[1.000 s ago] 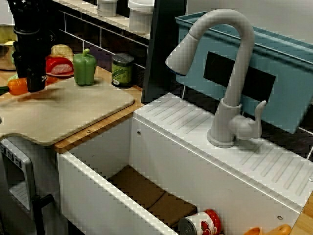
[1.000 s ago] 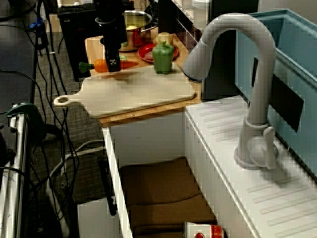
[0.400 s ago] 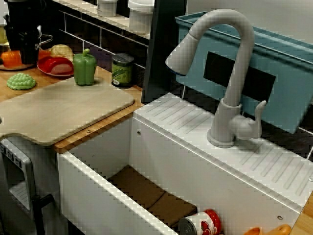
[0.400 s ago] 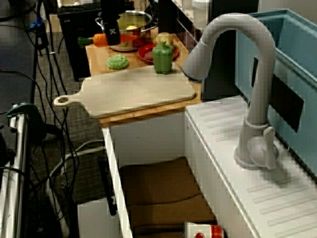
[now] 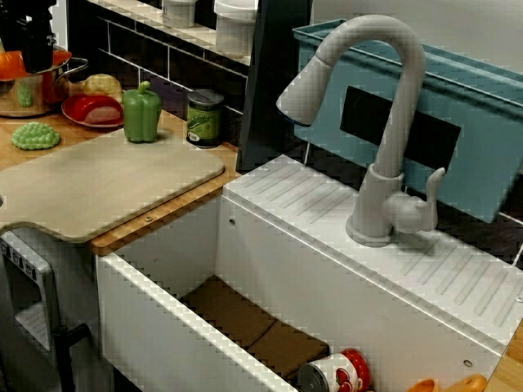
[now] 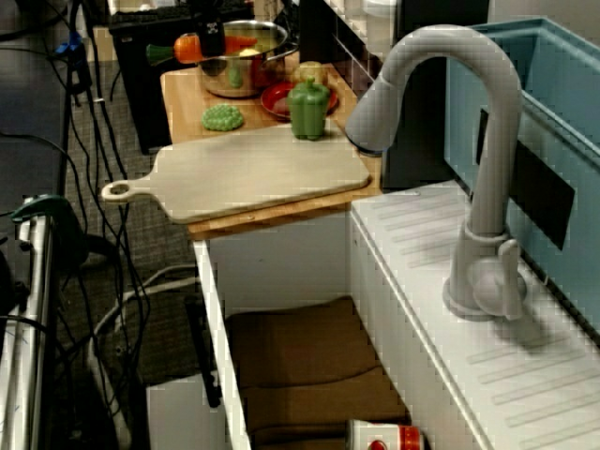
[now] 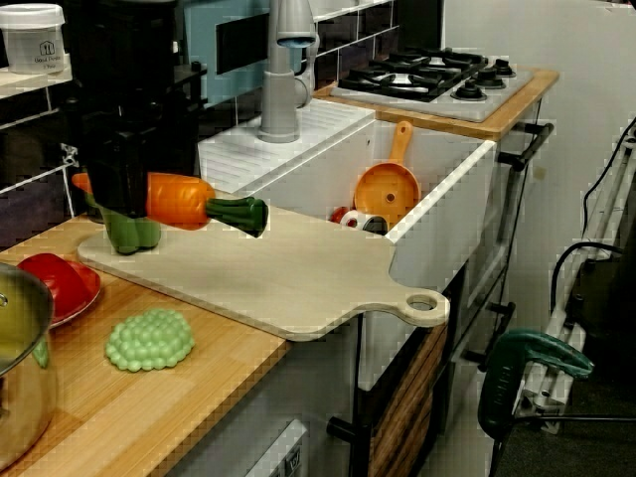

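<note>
fingers (image 7: 121, 184) grip carrot (image 7: 180, 200) near pot (image 7: 25, 397)

Dark tiled wall (image 5: 139, 51) behind wooden counter (image 7: 149, 407) and white sink (image 5: 163, 327).

No wording is coming through clearly. The jar (image 7: 32, 38) on the shelf is showing a small dark emblem over a line of print, too blurred to read. The green can (image 5: 204, 117) on the surface is carrying a label with illegible lettering.
</note>
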Tool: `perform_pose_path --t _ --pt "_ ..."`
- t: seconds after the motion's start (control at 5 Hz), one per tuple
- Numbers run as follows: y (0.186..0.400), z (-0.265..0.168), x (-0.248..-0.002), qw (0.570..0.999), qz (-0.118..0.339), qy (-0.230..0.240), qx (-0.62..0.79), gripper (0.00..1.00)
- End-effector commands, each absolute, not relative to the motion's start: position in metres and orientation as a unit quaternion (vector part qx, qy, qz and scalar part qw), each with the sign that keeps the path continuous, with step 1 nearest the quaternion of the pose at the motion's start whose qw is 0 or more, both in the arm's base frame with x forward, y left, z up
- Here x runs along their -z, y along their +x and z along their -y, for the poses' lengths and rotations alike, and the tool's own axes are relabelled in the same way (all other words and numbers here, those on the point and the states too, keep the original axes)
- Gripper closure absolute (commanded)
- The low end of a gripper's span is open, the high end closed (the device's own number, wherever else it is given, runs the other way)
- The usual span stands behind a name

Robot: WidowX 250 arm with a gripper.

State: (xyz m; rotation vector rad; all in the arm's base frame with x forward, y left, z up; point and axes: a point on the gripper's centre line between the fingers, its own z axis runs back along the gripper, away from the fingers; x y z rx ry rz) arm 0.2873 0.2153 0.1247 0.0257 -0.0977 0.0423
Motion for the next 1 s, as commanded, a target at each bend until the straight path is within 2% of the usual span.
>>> perform_pose_path --t 0.0,0.6,0.8 --pt "0.295 -0.255 -0.144 0.995 0.073 0.031 -0.063 1.00" --pt "0.307 -0.296 -0.146 0.989 0.088 0.026 -0.116 1.00" --pt "0.311 -0.303 -0.141 0.986 0.103 0.042 -0.121 1.00"
